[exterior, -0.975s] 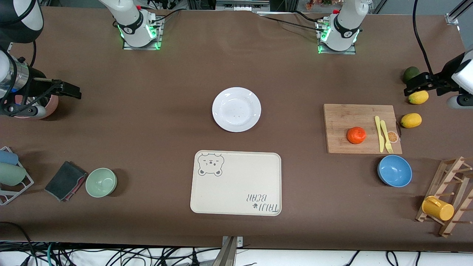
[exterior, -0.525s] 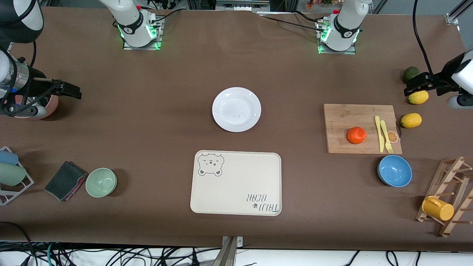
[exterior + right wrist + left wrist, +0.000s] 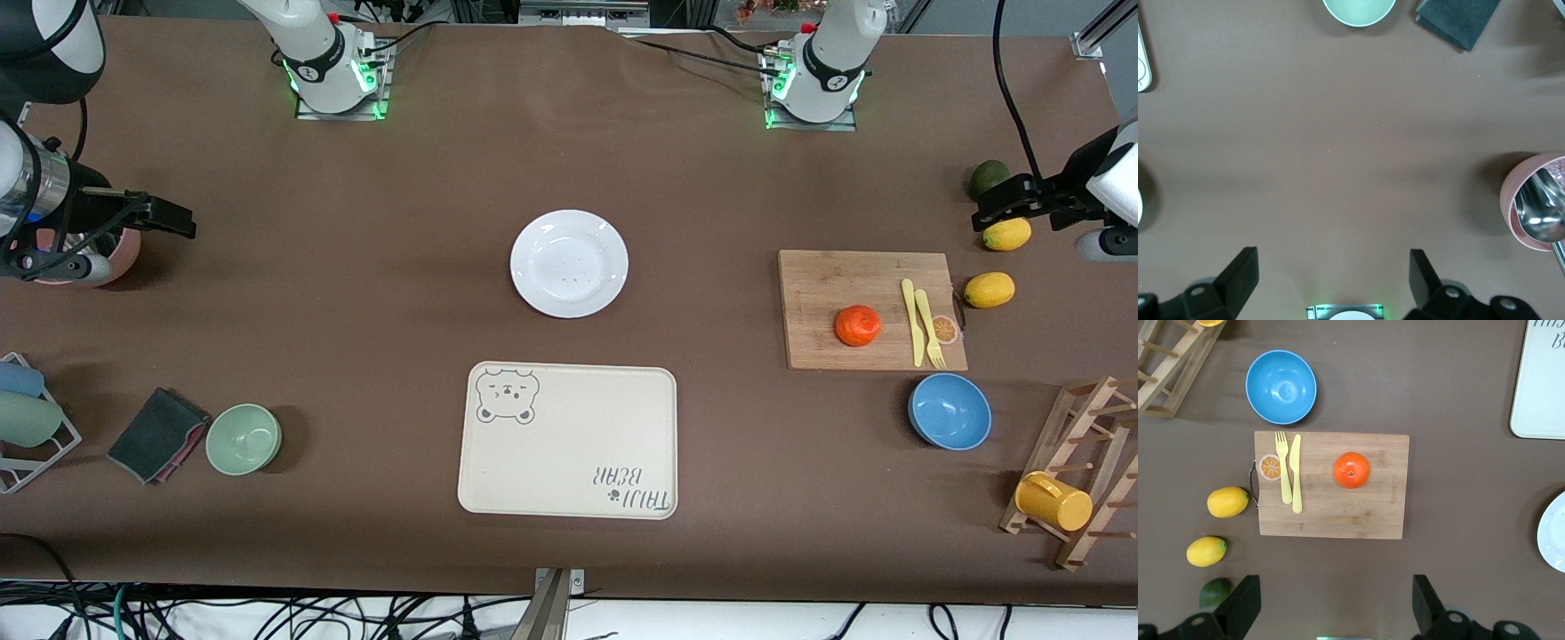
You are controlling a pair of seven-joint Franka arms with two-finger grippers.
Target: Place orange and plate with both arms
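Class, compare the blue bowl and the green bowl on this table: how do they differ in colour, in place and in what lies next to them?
The blue bowl is bright blue; the green bowl is pale green. The blue bowl sits toward the left arm's end of the table, the green bowl toward the right arm's end. The blue bowl lies just nearer the front camera than the wooden cutting board; the green bowl lies beside a dark folded cloth. Both stand upright and empty.

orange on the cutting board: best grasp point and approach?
Judging by its pose, come straight down on the orange and close across its widest middle. It is round, sits dimple-up and stands alone on the cutting board, apart from the yellow knife, so the fingers have room on either side. The left gripper, open, is at that end of the table.
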